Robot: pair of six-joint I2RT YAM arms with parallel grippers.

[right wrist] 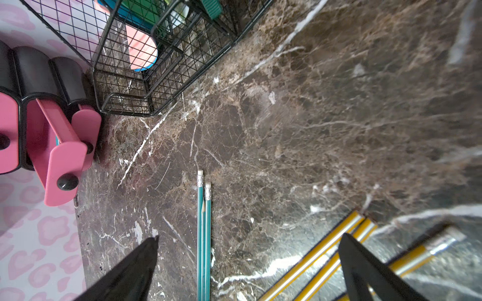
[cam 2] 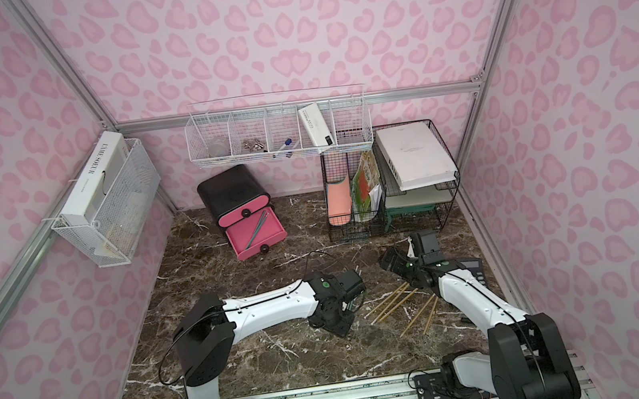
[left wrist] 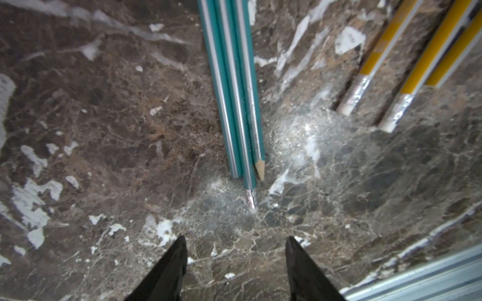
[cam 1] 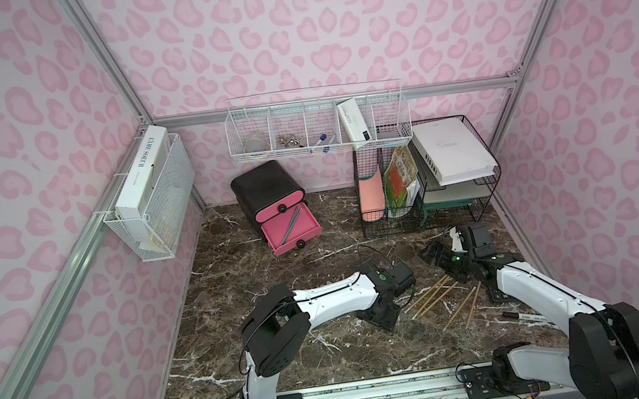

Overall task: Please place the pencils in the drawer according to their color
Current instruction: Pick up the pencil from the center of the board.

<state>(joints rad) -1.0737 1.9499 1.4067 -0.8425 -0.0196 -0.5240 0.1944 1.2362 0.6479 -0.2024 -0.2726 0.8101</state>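
- Three teal pencils [left wrist: 234, 104] are lying side by side and touching on the marble table [left wrist: 104, 130]. One is pointing its sharpened tip toward the left gripper [left wrist: 236, 250], and another is showing its eraser end.
- Left gripper is hovering low over the table with its jaws standing apart and nothing between them. The pencil ends are lying just ahead of its fingertips.
- Right gripper [right wrist: 250, 239] is hanging above the table with its jaws spread wide and empty. In its wrist view the same teal pencils [right wrist: 204, 234] are running between the two fingers without touching either.
- Yellow pencils [cam 1: 431, 299] are lying loosely scattered on the table between the two arms in both top views, just beside the teal ones. In the right wrist view, one finger is covering part of them.
- Cabinet [cam 1: 266, 186] is sitting at the back of the table, near the black mesh rack [cam 1: 426, 195] and well apart from the loose pencils.
- Middle drawer [cam 1: 286, 250] is standing pulled out, with stowed pencils [cam 1: 292, 226], teal in colour, lying slantwise inside. The top drawer [cam 1: 269, 212] is sitting closed.
- White marker [cam 1: 528, 315] is lying near the right arm.
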